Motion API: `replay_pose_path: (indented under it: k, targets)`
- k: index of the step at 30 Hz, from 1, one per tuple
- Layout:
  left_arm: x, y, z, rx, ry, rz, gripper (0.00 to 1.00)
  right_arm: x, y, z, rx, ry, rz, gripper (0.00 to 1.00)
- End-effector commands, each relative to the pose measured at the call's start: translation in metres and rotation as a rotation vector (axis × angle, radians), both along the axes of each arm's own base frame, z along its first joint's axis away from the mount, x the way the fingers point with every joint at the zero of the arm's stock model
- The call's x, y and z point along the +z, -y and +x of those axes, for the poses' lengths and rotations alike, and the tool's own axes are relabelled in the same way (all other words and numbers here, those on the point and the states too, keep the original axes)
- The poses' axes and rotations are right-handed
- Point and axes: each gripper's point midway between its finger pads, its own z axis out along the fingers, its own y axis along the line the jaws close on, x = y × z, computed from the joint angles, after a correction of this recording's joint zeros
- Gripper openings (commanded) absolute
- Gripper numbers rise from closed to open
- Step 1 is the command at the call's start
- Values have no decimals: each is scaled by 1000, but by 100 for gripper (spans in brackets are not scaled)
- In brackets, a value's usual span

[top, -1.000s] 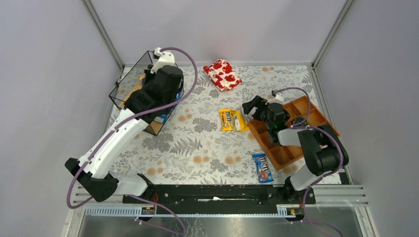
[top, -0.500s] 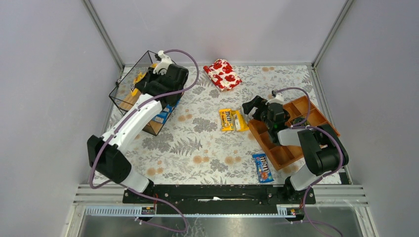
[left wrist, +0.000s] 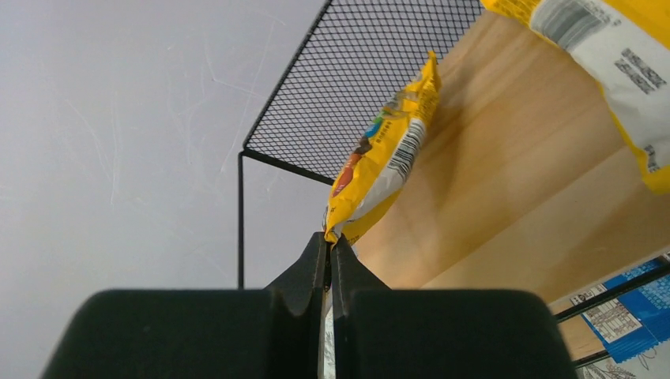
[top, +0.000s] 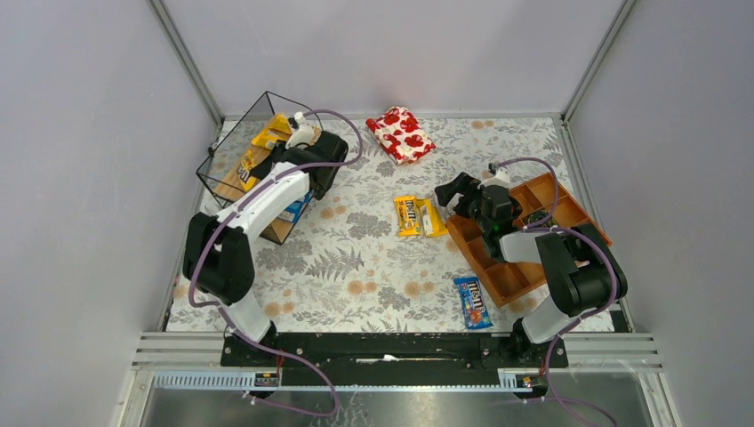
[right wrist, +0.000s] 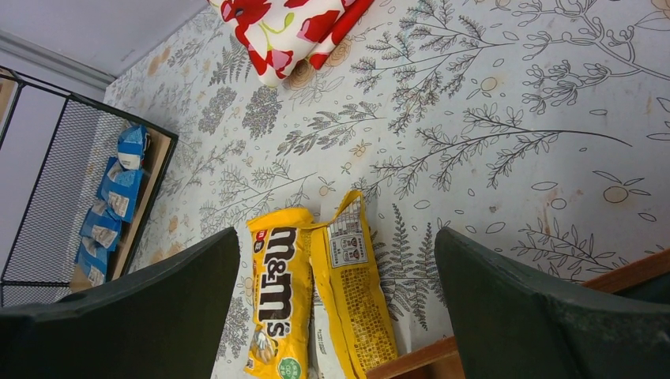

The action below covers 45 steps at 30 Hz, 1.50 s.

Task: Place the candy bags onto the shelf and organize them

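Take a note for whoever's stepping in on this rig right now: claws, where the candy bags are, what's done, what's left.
Left claw: shut on a yellow bag's edge, over the shelf's top board.
Right claw: open, empty, facing two yellow bags on the table.
Done: more yellow bags on top tier, blue bags on lower tier.
Left: release held bag; shelve the two yellow and one blue bag.

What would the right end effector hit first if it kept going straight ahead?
Most likely the two yellow candy bags on the table, right ahead of the open right end effector; height is hard to judge, so it might pass above them.
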Motion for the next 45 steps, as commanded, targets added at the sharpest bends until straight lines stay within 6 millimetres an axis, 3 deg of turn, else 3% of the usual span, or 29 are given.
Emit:
replay_pose_path:
  k: [1,12,28,45]
  targets:
    - [-4,-2,4,28,13,15,0,17,-1,10,2,62,28,100]
    - [-38,27,39,-60,-88,-123,1,17,1,9,-4,62,28,100]
    - [-45,48,63,-118,-99,-224,31,17,1,10,-3,58,33,100]
    - [-37,55,78,-143,-59,-228,30,15,1,11,2,51,36,100]
